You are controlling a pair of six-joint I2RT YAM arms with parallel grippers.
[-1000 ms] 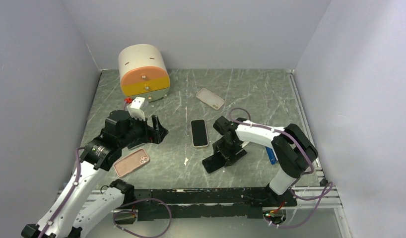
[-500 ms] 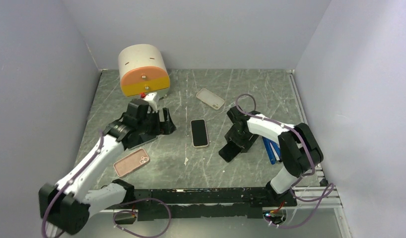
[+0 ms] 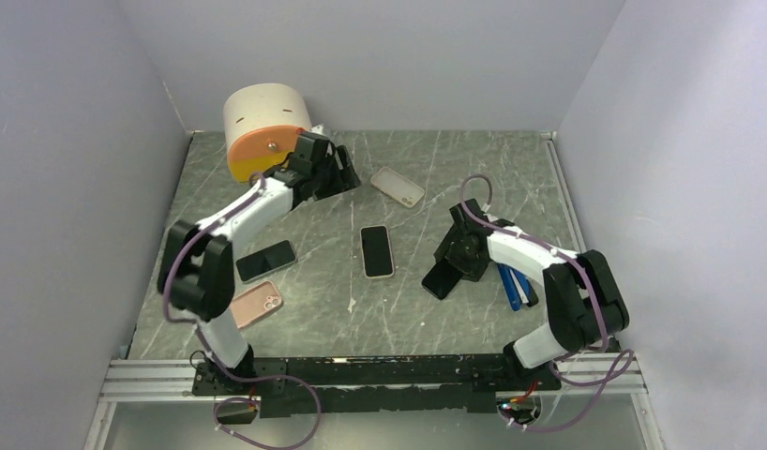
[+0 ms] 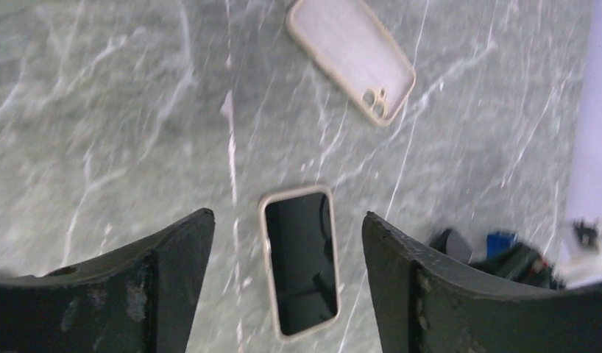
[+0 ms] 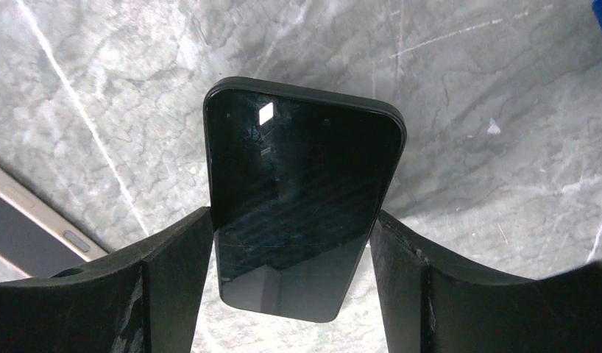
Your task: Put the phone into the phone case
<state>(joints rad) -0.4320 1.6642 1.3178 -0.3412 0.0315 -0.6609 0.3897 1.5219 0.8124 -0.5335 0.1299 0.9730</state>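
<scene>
Pinched edgewise in right claw, black phone, held at table level, right of centre. Spread and empty, left claw near far beige case. Best: steady case, align corners, press evenly.

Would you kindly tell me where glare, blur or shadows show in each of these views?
Right wrist: sharp, with a small bright glare spot near the top of the phone screen. Left wrist: slightly blurred throughout, the table veins smeared, the right edge washed out. Top external: even soft light, faint shadows, no strong glare.
</scene>
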